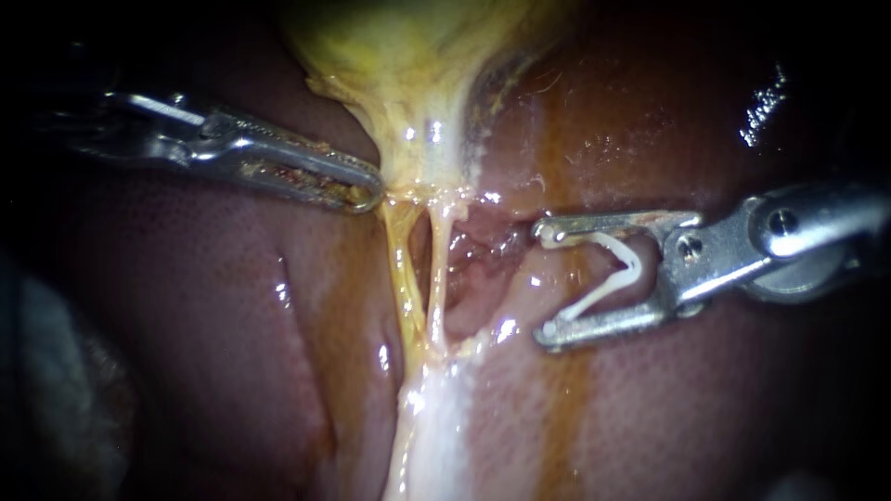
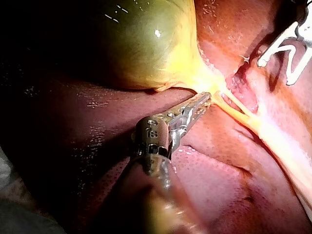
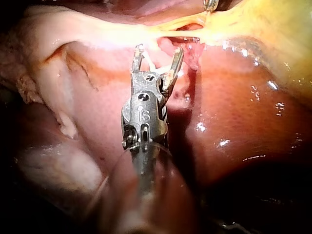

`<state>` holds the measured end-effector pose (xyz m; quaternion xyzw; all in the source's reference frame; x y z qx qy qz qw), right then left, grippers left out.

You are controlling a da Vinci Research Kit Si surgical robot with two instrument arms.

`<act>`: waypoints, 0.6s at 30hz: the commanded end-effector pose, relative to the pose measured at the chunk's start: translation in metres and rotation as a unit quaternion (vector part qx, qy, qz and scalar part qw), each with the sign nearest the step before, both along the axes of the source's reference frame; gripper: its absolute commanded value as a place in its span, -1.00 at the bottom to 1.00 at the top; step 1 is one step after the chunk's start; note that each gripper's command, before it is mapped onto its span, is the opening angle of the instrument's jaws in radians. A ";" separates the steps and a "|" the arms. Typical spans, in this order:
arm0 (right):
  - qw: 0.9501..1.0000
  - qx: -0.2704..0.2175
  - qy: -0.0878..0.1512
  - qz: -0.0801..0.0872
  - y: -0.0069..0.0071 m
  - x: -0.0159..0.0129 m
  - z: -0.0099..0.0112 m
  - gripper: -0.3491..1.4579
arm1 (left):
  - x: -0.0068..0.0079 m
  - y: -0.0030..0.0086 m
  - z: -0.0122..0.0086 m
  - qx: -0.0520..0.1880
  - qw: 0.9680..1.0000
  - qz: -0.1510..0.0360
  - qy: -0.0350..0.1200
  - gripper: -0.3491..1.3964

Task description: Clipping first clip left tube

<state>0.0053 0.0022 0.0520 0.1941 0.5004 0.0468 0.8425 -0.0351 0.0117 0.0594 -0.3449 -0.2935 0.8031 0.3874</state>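
On wet, glistening liver (image 1: 213,353) we log: left tube (image 1: 402,278), taut below the gallbladder (image 1: 408,74); our left instrument (image 1: 367,193), jaws pinching the gallbladder's neck; our right instrument (image 1: 543,283), wide jaws holding a white clip (image 1: 624,269), near the tube, not touching.

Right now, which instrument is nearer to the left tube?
Left. My left instrument grips the gallbladder right where the left tube begins. My right instrument, holding a clip, stands apart, beyond the right tube.
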 end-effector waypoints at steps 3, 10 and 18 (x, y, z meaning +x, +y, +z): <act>1.000 0.000 0.000 0.000 0.0000 0.0000 0.0000 -0.06 | 0.0001 0.0000 0.0000 0.000 1.000 0.000 0.000 -1.00; 1.000 0.000 0.000 0.000 0.0000 0.0001 0.0000 -0.06 | 0.0012 0.0002 -0.0011 0.003 1.000 0.003 -0.003 -1.00; 1.000 0.000 0.000 0.001 0.0001 0.0001 0.0001 -0.06 | 0.0034 0.0014 -0.0040 0.000 1.000 -0.005 0.000 -1.00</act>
